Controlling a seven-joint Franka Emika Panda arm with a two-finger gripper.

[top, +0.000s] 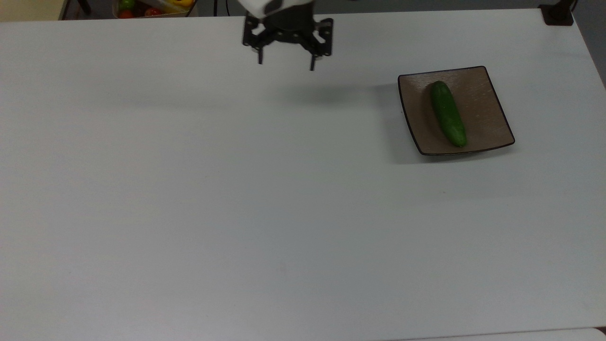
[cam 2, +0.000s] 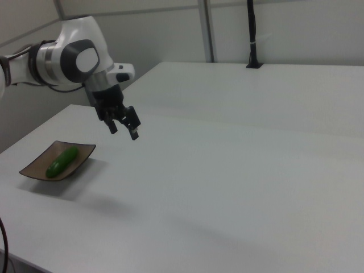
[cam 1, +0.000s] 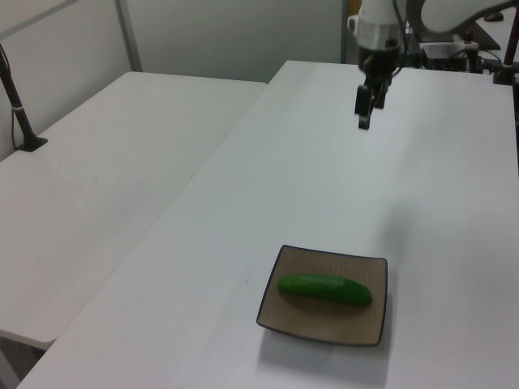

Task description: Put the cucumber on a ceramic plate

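In the top view, you will find the cucumber (top: 448, 113) lying flat on the ceramic plate (top: 487, 99), running from the plate's far side to its near side, with its near end close to the rim; the plate sits toward the top view's right on the white table (top: 236, 213). The pincer (top: 286, 64) hangs above the far edge of the table, well apart from the plate, its two fingers spread wide and holding nothing. In the left view, the cucumber (cam 1: 325, 288) lies across the middle of the plate (cam 1: 280, 312), and the pincer (cam 1: 365, 120) is raised clear of the table (cam 1: 243, 203) far behind it. In the right view, the plate (cam 2: 34, 169) carries the cucumber (cam 2: 62, 161) at the right view's left, with the pincer (cam 2: 124, 131) in the air beside and above it — nothing touching. Judge the placement done. The remaining risk is disturbance: the cucumber is round and smooth on a glossy, upturned dish, so a knock to the table or a low sweep of the arm over the plate could roll it toward the rim — keep any further travel high and away.
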